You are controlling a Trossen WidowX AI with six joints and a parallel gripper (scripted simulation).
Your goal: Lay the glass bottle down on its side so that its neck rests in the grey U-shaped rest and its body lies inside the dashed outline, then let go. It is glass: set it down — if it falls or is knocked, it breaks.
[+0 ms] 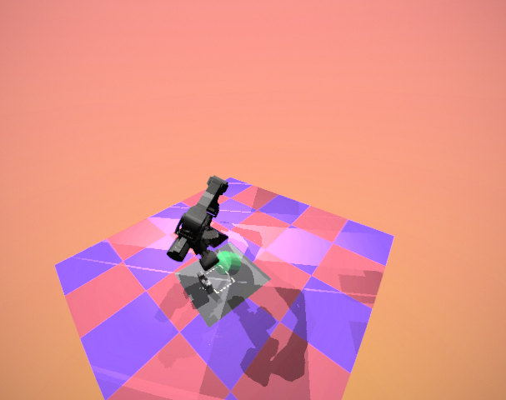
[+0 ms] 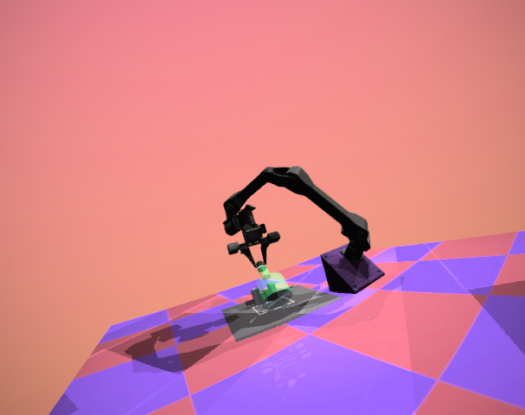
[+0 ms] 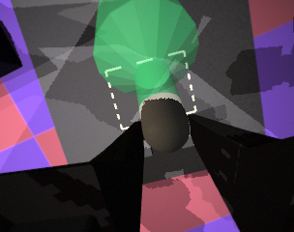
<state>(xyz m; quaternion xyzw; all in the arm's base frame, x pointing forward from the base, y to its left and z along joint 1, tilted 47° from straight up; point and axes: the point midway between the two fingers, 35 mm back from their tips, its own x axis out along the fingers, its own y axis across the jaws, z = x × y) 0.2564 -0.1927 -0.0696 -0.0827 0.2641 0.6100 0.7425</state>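
The pincer [image 1: 206, 278] [image 2: 260, 264] [image 3: 164, 124] grips the green glass bottle [image 1: 227, 262] [image 2: 273, 284] [image 3: 146, 43] by its dark-capped top. The bottle leans over the dashed outline [image 1: 233, 281] [image 2: 291, 300] [image 3: 113, 101], neck towards the grey rest [image 1: 204, 280] [image 2: 255, 296]; whether its base touches the mat [image 1: 253, 278] [image 2: 242, 328] [image 3: 74, 140], I can't quite tell.

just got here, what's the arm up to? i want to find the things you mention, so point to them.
The black arm is laying down a green glass bottle [image 1: 229, 262] [image 2: 274, 284] [image 3: 147, 36]. Its gripper [image 2: 259, 263] [image 3: 164, 124] is shut on the dark-capped top end. The bottle is tilted, neck leaning toward the grey U-shaped rest [image 1: 204, 280] [image 2: 255, 296], but not yet on its side. Neck isn't in the rest, body isn't fully inside the dashed outline [image 1: 233, 281] [image 2: 292, 301] [image 3: 113, 99], and it hasn't been released.
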